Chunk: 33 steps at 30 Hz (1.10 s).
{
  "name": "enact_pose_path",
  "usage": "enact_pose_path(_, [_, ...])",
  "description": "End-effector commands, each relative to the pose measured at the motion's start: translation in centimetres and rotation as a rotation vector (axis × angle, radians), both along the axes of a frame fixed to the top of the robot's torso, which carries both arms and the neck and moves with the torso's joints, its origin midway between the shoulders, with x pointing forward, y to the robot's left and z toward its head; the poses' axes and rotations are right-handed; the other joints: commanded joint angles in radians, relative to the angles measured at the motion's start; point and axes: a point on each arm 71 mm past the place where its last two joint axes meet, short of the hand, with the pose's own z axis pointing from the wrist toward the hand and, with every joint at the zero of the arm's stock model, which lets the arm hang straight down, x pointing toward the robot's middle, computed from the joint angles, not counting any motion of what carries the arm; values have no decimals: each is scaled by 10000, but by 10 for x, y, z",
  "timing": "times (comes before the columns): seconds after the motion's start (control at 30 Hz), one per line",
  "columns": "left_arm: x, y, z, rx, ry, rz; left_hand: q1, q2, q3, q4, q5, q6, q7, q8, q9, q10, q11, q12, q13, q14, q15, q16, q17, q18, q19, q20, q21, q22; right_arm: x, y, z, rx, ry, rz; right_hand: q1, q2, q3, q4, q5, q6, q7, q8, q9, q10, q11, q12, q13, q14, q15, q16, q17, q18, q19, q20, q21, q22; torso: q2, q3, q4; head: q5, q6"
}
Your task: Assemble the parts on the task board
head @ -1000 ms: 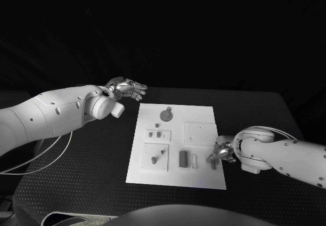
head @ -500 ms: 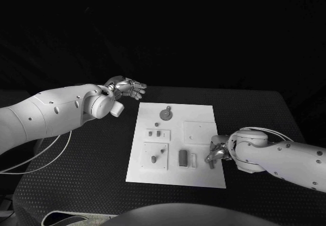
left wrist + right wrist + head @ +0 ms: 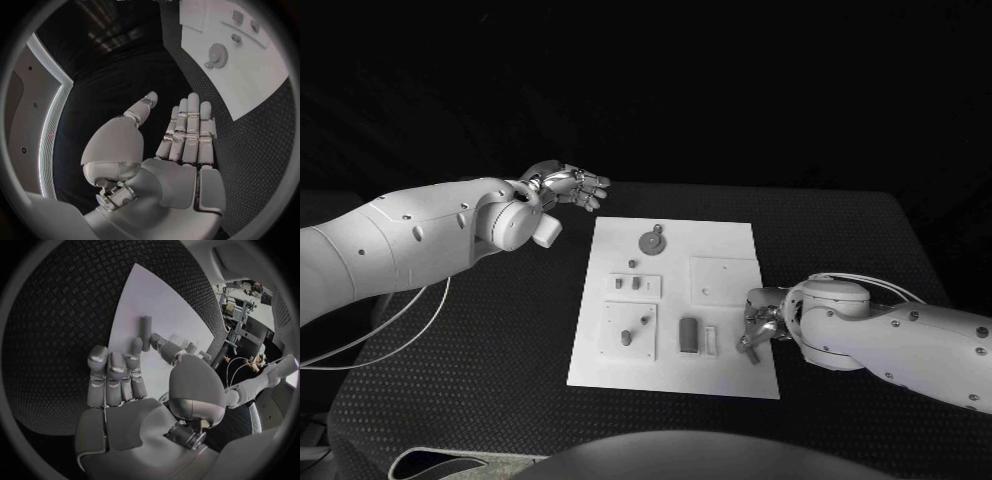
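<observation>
- Table (image 3: 473, 340): black, textured, filling the lower half of the head view.
- Left arm (image 3: 401, 250): white, enters from the left edge and ends at the upper left of the board.
- Right arm (image 3: 906, 340): white, enters from the lower right edge and ends at the board's right edge.
- Board (image 3: 733, 250): white plate at the frame's centre, long side running away from the camera.
- Left hand (image 3: 567, 187): above centre-left, off the board's upper left corner over the table. In the left wrist view the fingers (image 3: 187, 130) lie straight and side by side, thumb apart, holding nothing.
- Right hand (image 3: 764, 325): right of centre, at the board's lower right edge. In the right wrist view the thumb and a fingertip pinch a peg; the other fingers (image 3: 112, 375) stand close together.
- Peg (image 3: 145, 332): small dark cylinder, tilted over the board's white surface; whether it touches the board I cannot tell.
- Gear (image 3: 652, 241): round part lying on the board's upper half.
- Block (image 3: 688, 336): dark oblong part on the board's lower half, just left of the right hand.
</observation>
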Motion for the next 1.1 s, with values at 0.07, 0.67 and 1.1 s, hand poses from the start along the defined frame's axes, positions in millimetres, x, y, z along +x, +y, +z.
enact_pose_path(0.07, [0, -2, 1, -73, -21, -125, -104, 19, 10, 76, -8, -83, 5, 62, -11, 72, -16, 19, -15, 76, -5, -57, 16, 198, 76, 2, -56, 16, -20, -1, -21, 185, 1121, 128, 208, 402, 339, -88, 290, -463, 368, -4081, -191, 18, 122, -48, -2, 29, 117, -76, 23, 451, -78, 9, -12, -20, 6, 7, -13, 40, -5])
enact_pose_path(0.67, [0, -2, 1, -71, -13, -133, -107, 26, 13, 88, -4, -85, 5, 66, -14, 71, -15, 19, -16, 79, -5, -66, 29, 199, 79, 1, -62, 22, -15, -17, -5, 2493, 2008, -2153, -64, 1158, 1439, -475, 1418, -182, 382, -4167, -835, 256, 135, -48, -82, 227, 143, -138, 68, 451, 73, 81, 67, -71, 4, -4, -11, 33, 35])
enact_pose_path(1.1, [0, -4, 0, -72, 6, -184, -104, 22, 14, 90, -1, -89, 5, 68, -17, 70, -16, 18, -17, 80, -6, -74, 39, 200, 79, 0, -67, 28, -6, -6, 13, 3309, 1819, -2763, -256, 1291, 1408, -625, 1733, -12, 327, -4081, -957, 335, 82, -67, -115, 299, 93, -177, 84, 451, 140, 56, 75, -114, 8, -25, 8, 38, 76])
